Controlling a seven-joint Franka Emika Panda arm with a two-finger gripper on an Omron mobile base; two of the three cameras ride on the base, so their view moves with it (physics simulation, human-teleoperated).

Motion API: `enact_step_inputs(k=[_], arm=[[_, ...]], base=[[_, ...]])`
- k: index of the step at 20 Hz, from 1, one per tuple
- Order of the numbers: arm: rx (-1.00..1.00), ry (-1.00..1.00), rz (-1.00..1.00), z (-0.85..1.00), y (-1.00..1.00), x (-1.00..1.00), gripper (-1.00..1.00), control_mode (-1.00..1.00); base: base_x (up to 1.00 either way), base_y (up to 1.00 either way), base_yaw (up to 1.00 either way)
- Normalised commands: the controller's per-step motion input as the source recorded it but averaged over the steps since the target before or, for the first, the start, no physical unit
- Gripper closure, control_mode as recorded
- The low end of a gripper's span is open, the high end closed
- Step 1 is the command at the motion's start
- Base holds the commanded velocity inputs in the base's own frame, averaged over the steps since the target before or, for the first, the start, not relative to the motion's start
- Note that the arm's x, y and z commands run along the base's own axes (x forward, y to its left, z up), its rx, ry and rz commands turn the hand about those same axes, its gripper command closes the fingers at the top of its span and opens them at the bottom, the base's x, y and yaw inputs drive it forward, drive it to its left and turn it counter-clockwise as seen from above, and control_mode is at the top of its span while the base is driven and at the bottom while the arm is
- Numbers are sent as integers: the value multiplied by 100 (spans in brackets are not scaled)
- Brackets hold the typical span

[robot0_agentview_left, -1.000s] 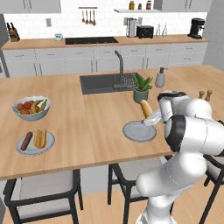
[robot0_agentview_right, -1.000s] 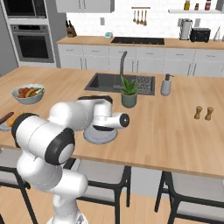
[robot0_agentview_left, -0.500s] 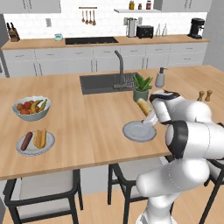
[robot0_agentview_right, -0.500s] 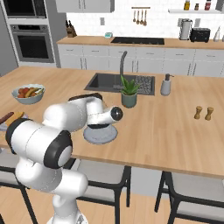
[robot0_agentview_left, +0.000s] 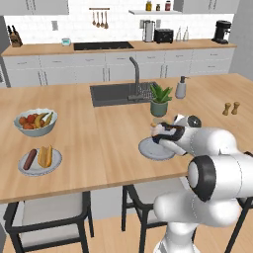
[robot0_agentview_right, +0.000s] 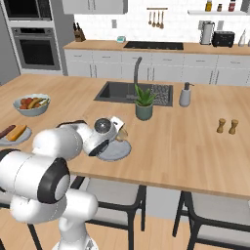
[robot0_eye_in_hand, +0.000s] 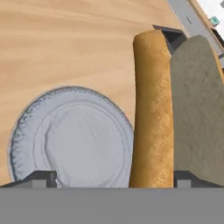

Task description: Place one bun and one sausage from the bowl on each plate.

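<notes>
Island worktop (robot0_agentview_left: 99,143) seen from three cameras. In the hand view, you are looking along the hand (robot0_eye_in_hand: 116,176), whose jaws are standing spread as wide as they go. The bun (robot0_eye_in_hand: 151,109) is running lengthwise just beside the right-side fingertip (robot0_eye_in_hand: 186,178), while the other fingertip is sitting well apart from it, so nothing is being clamped. In that view the bun is showing its golden crust and a duller flank, and its lower end is overlapping the rim of the plate (robot0_eye_in_hand: 26,118). Whether it is touching the plate cannot be told. The two base views are giving you what the hand view is not. The hand (robot0_agentview_left: 160,134) (robot0_agentview_right: 118,131) is hanging low over the far edge of the plate (robot0_agentview_left: 148,150) (robot0_agentview_right: 117,152), just in front of the potted plant (robot0_agentview_left: 160,99) (robot0_agentview_right: 144,102), with the bun (robot0_agentview_left: 154,127) (robot0_agentview_right: 122,131) showing as a tan sliver. Well to the left, a second plate (robot0_agentview_left: 55,163) (robot0_agentview_right: 7,140) is carrying a sausage (robot0_agentview_left: 30,159) and a second bun (robot0_agentview_left: 45,155), with the fruit bowl (robot0_agentview_left: 35,129) (robot0_agentview_right: 30,111) behind it. Any lettering on the back-wall appliances is too small to read.
</notes>
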Motion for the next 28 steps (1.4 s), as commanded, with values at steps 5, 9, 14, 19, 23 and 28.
enact_step_inputs(k=[5,9,14,19,23,28], arm=[[-45,-1,13,18,-33,-27,-100,-100],[-22,6,1,93,-3,-2,-100,-100],[-35,2,2,53,-1,-14,-100,-100],[-54,12,5,21,0,-25,-100,-100],[-42,33,3,29,1,-31,-100,-100],[-12,34,7,60,0,12,-100,-100]], base=[[0,0,0],[0,0,0],[0,0,0],[0,0,0],[0,0,0],[0,0,0]])
